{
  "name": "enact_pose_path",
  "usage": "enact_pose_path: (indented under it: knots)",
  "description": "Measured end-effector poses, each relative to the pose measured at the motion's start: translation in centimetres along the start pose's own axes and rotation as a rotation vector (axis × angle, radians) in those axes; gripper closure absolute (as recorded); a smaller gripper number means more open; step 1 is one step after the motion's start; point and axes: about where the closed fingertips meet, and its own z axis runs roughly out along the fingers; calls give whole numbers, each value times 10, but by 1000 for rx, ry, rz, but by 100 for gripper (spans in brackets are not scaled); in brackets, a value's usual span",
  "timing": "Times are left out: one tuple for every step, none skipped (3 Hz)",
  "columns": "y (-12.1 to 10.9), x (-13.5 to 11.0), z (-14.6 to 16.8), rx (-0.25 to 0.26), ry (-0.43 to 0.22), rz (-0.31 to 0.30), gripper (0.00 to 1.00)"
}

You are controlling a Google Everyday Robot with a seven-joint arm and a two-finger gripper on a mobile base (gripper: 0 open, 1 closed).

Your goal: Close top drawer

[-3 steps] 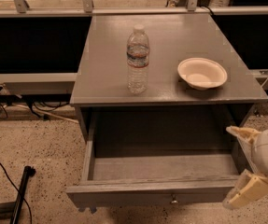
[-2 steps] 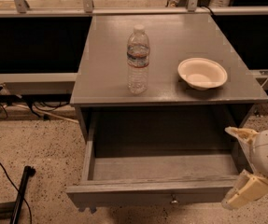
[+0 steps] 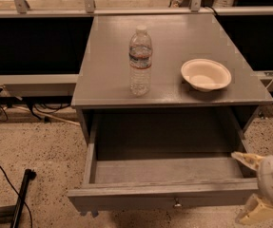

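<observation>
The top drawer is a wide grey wooden drawer, pulled far out of the grey cabinet toward me. Its box is empty. A small round metal knob sits at the centre of its front panel. My gripper is at the lower right, just beyond the drawer's right front corner. One cream finger points left at the level of the drawer's right side wall, and the other finger hangs lower, beside the front panel. The fingers stand wide apart and hold nothing.
On the cabinet top stand a clear water bottle and a white paper bowl. A black rod and cables lie on the speckled floor at left. A railing with posts runs along the back.
The gripper has dropped; the drawer stands as far out as before.
</observation>
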Motion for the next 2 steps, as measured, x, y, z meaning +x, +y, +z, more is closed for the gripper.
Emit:
enact_pose_path:
  knots:
    - [19, 31, 15, -13, 49, -104, 38]
    - [34, 55, 28, -58, 25, -184, 61]
